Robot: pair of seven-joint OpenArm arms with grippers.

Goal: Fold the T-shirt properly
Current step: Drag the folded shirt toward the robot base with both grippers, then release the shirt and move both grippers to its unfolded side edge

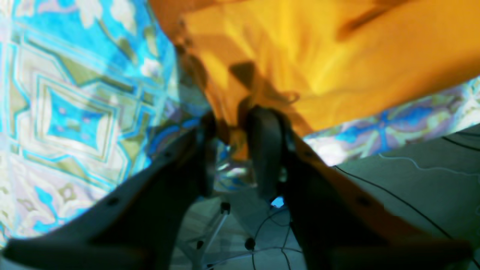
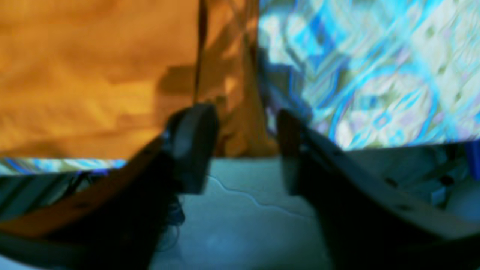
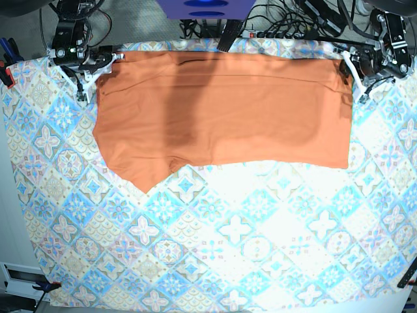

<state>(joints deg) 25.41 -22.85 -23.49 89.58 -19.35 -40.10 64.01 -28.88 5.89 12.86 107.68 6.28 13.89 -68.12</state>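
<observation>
T-shirt (image 3: pixel 225 114) flat; left gripper (image 1: pixel 232 150), right gripper (image 2: pixel 245 146) at far corners, jaws parted.

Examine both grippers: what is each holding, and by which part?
Neither grips firmly. The left gripper and right gripper stand open, jaws astride the T-shirt at its two far corners.
</observation>
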